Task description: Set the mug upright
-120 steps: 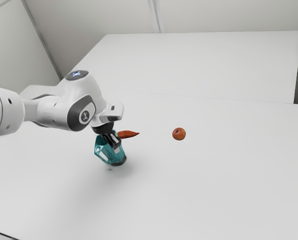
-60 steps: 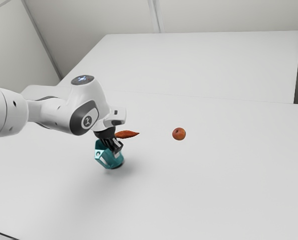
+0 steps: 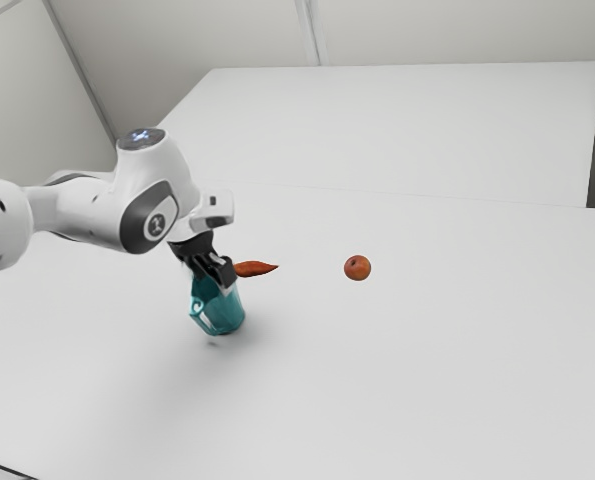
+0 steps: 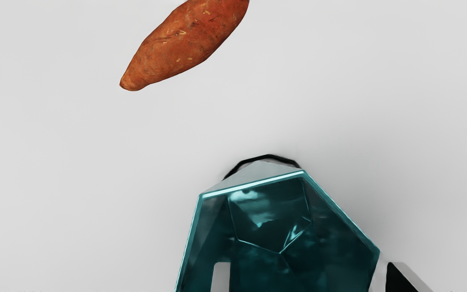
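The teal faceted mug (image 3: 220, 312) is close to upright in the exterior view, leaning slightly, with its mouth up under the gripper (image 3: 215, 280). In the wrist view I look into the mouth of the mug (image 4: 270, 219), and part of its dark-edged base peeks out past the rim. The gripper (image 4: 308, 279) has its fingers wide apart: one overlaps the mug's mouth, the other stands outside the wall with a small gap. The mug's lower side is partly hidden in the wrist view.
An orange-brown sweet potato (image 3: 256, 269) lies close to the mug; the wrist view also has this sweet potato (image 4: 187, 42). A round orange-red fruit (image 3: 357, 267) rests farther toward the exterior view's right on the white table (image 3: 407, 370).
My hand has risen and shifted toward the exterior view's left, after a brief dip. The mug has turned from a strong tilt to a more upright pose.
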Controlling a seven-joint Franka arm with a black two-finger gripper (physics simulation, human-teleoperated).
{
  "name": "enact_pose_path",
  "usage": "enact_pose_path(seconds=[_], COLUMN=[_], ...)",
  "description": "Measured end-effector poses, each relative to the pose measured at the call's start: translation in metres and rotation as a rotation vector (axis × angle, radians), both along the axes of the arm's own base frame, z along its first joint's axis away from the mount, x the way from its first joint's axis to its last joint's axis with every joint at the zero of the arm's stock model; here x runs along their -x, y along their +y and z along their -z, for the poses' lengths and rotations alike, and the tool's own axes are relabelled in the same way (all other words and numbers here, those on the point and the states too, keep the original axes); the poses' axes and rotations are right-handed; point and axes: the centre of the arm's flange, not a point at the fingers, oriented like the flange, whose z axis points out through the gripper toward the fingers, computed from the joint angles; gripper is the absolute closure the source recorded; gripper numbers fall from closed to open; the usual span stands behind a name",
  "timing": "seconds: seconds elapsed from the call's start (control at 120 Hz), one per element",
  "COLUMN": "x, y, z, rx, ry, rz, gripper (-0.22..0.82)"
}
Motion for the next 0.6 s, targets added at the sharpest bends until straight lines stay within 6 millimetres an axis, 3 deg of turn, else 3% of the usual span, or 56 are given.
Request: enact_pose_path(seconds=[0.092,0.242,0.467,0.6], x=[0.006,-0.011,-0.036,-0.044], y=[-0.023,-0.031,-0.046,-0.044], z=[-0.025,-0.084,-0.192,-0.235], rx=[-0.019,-0.011,0.027,0.047], ry=[-0.02,-0.031,-0.046,-0.017], rz=[0.035,0.018,0.003,-0.022], gripper=[0.17,0.09,0.03,0.02])
